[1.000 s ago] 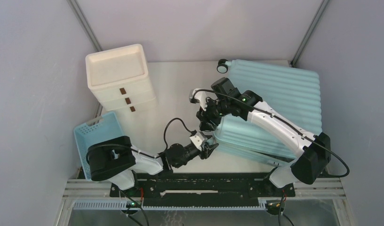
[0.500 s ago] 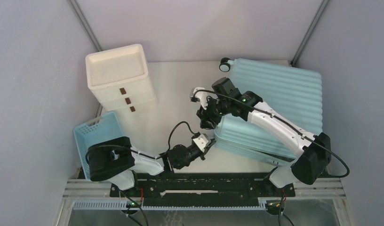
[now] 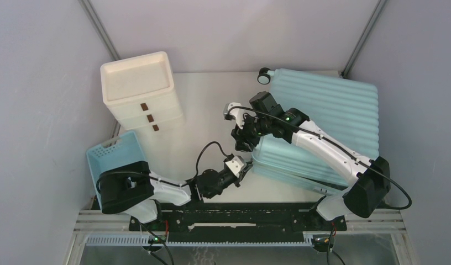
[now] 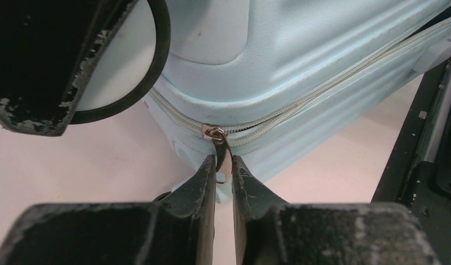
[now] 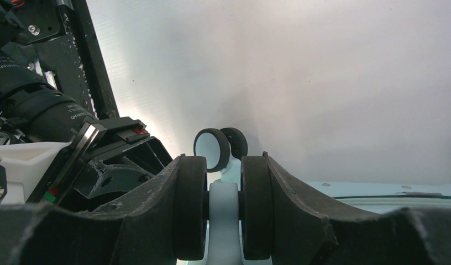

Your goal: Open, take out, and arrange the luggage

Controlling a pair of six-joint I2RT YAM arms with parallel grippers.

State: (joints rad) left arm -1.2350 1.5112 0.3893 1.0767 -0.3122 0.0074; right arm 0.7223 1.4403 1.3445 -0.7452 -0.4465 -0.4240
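The luggage (image 3: 328,105) is a large light-blue ribbed suitcase lying at the back right. The light-blue ribbed part in front belongs to the same suitcase. My left gripper (image 3: 241,165) is at the suitcase's near left corner. In the left wrist view it (image 4: 223,165) is shut on the metal zipper pull (image 4: 221,148) hanging from the zip. My right gripper (image 3: 242,141) is just above that corner. In the right wrist view it (image 5: 224,207) is shut on a black twin wheel (image 5: 190,207) of the suitcase.
A white drawer unit (image 3: 140,94) with brown handles stands at the back left. A blue lattice basket (image 3: 115,152) sits in front of it by the left arm's base. Grey walls close in both sides. A black rail runs along the table's near edge.
My left gripper has barely moved at the suitcase's corner, still holding the zipper pull. The right gripper has barely shifted.
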